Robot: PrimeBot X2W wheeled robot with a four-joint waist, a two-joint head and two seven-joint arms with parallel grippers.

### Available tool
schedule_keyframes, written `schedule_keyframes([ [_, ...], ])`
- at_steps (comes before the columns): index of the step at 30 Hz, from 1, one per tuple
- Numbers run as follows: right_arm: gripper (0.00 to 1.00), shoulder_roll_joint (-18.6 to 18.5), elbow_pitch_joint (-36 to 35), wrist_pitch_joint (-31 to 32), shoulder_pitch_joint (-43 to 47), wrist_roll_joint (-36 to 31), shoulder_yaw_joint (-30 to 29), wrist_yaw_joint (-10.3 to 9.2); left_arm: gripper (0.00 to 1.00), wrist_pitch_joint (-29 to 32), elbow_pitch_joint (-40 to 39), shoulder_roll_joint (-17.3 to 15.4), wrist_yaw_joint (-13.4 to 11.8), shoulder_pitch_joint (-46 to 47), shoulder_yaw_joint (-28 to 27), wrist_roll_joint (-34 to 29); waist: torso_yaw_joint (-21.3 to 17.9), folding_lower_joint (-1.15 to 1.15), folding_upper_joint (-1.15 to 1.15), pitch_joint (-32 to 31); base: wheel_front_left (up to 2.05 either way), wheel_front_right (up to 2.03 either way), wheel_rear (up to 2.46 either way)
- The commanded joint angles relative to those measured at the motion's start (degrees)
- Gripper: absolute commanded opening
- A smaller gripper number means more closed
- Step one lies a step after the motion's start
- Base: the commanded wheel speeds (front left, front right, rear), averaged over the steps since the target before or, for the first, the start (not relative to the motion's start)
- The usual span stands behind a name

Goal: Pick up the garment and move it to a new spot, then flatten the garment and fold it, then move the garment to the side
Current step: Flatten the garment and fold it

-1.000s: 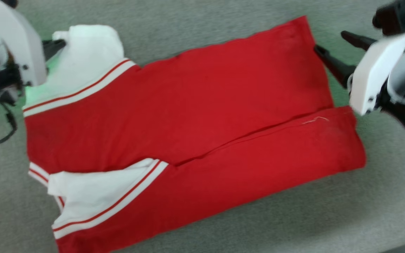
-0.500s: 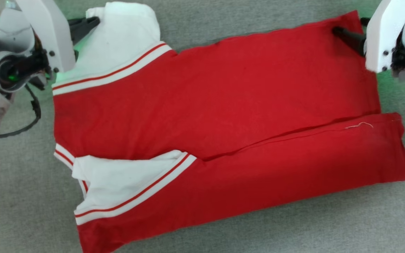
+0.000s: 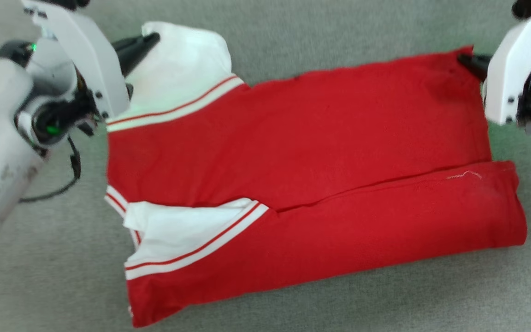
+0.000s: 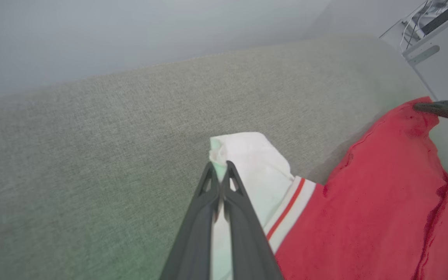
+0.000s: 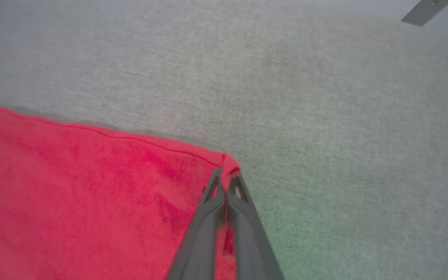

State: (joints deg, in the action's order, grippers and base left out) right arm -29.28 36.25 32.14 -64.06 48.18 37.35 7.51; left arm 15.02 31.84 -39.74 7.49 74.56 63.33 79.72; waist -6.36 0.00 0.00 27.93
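The garment (image 3: 316, 138) lies spread on a grey fabric surface, plain red side up, with its near long edge folded over itself and its white sleeves at the left. My left gripper (image 3: 151, 38) is at the upper left, shut on the far white sleeve (image 4: 247, 155); the left wrist view shows its fingertips (image 4: 219, 166) pinching the sleeve's edge. At the upper right, my right gripper (image 3: 463, 59) is shut on the garment's far hem corner. In the right wrist view that red corner (image 5: 230, 168) bunches up between the closed tips (image 5: 227, 175).
The grey fabric surface (image 3: 339, 37) stretches beyond the garment on all sides. A black cable (image 3: 69, 175) loops beside my left forearm. A white cabinet (image 4: 438, 58) with wires on top stands past the surface's far end.
My right gripper went from open beside the hem corner to shut on it. The left gripper has stayed shut on the sleeve. The head camera has shifted, so the garment sits further right in view.
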Motion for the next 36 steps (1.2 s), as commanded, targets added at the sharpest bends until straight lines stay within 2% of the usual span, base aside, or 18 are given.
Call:
schedule_keyframes([
  [1, 0.0, -1.6, -1.7, -0.8, 2.2, 1.1, 1.1, -0.05, 0.0, -1.7, -2.1, -0.8, -0.1, -1.8, 0.4, 0.8, 2.5, 0.0, 0.0, -6.0, 0.0, 0.0, 0.0],
  [4, 0.0, -5.9, -6.5, -1.5, 6.9, 3.7, 2.8, -0.05, 0.0, -5.2, -8.6, -3.2, -0.1, -5.1, 1.7, 1.7, 4.0, 0.0, 0.0, -9.7, 0.0, 0.0, 0.0],
  [10, 0.0, -12.8, -14.8, -1.1, 15.2, 6.9, 3.7, -0.05, 0.0, -10.8, -19.2, -9.1, -0.1, -11.8, 3.8, 2.6, 5.4, 0.0, 0.0, -12.5, 0.0, 0.0, 0.0],
  [11, 0.0, -12.8, -14.8, -1.1, 15.2, 6.9, 3.7, -0.05, 0.0, -10.8, -19.2, -9.1, -0.1, -11.8, 3.8, 2.6, 5.4, 0.0, 0.0, -12.5, 0.0, 0.0, 0.0],
  [18, 0.0, -17.6, -20.7, -2.2, 25.4, 9.3, 0.5, -0.05, 0.0, -18.9, -29.2, -14.5, -0.1, -21.0, 6.0, 3.3, 5.8, 0.0, 0.0, -13.6, 0.0, 0.0, 0.0],
  [23, 0.0, -19.0, -21.6, -3.5, 31.4, 10.0, -2.8, -0.05, 0.0, -22.5, -34.0, -17.3, -0.1, -27.6, 7.6, 4.1, 6.0, 0.0, 0.0, -13.5, 0.0, 0.0, 0.0],
  [28, 0.0, -17.8, -20.6, -4.9, 35.3, 8.6, -5.6, -0.05, 0.0, -23.4, -34.1, -16.9, -0.1, -32.0, 8.7, 3.3, 6.7, 0.0, 0.0, -12.3, 0.0, 0.0, 0.0],
  [34, 0.0, -14.0, -16.5, -7.9, 36.5, 4.8, -7.5, -0.04, 0.0, -23.4, -27.1, -11.2, -0.1, -33.0, 9.3, 1.2, 7.6, 0.0, 0.0, -10.9, 0.0, 0.0, 0.0],
  [36, 0.0, -12.7, -15.2, -8.5, 36.1, 3.7, -7.4, -0.04, 0.07, -23.7, -24.4, -9.0, -0.1, -32.9, 9.4, 0.4, 7.7, 0.0, 0.0, -10.5, 0.0, 0.0, 0.0],
])
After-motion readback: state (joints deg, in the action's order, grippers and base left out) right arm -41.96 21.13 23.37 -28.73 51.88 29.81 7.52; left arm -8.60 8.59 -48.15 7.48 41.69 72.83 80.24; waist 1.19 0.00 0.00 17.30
